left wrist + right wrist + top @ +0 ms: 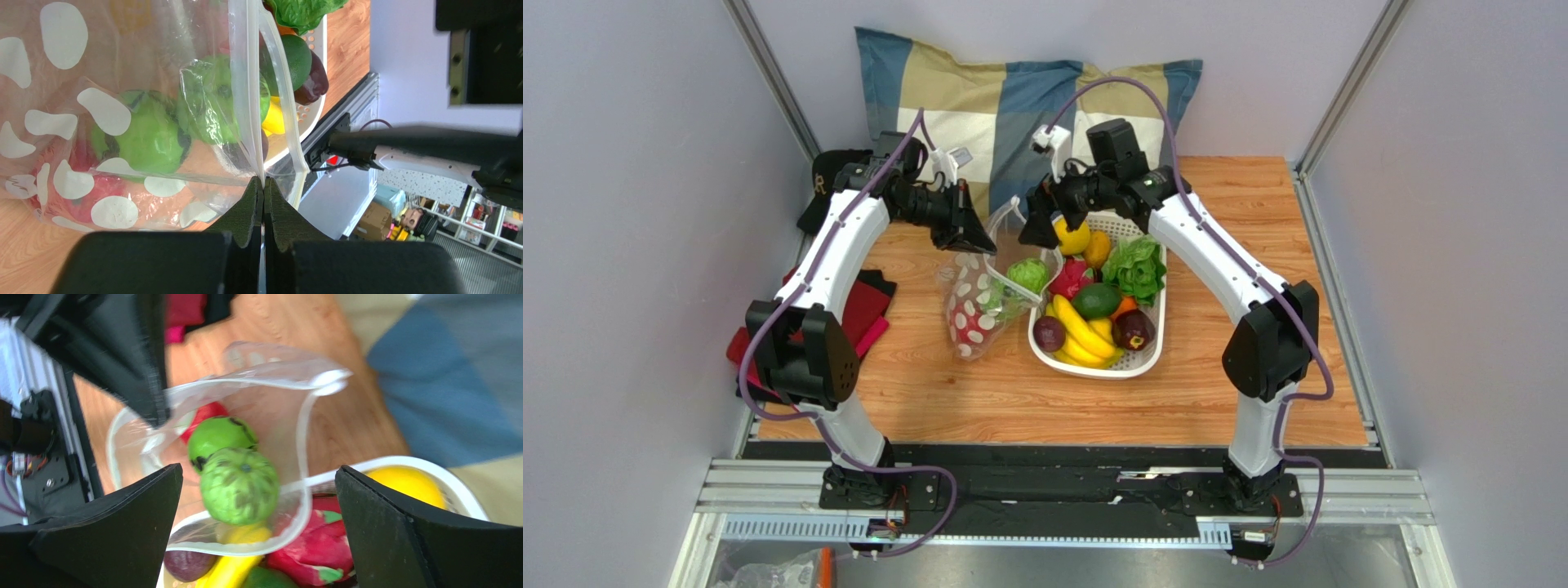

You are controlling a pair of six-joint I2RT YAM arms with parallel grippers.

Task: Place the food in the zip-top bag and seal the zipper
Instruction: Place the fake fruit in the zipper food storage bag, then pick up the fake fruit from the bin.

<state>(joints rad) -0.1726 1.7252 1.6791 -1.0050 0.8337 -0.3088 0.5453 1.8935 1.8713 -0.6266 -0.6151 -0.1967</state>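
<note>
Overhead, a wooden desk (1210, 404) sits boxed in by pale grey walls on three sides, with metal posts rising at the far corners; a blue, cream and tan checked pillow (1014, 92) leans against the far edge; a red cloth (873, 306) lies at the left edge, partly under the left arm; both arms stand on a black rail along the near edge. Near the desk's middle a white slotted basket (1100, 361) holds leafy green lettuce (1136, 267), a banana (1081, 333) and other toy produce. Just left of the basket, touching it, the zip-top bag (977, 306) stands with its mouth gaping upward. The left gripper (263, 190) is clamped tight on the zipper (248, 92), holding that rim up. Inside the bag sit two round green fruits (239, 484) and something red, blurred. The right gripper (258, 471) hangs above the bag's mouth with its jaws spread wide, touching nothing.
</note>
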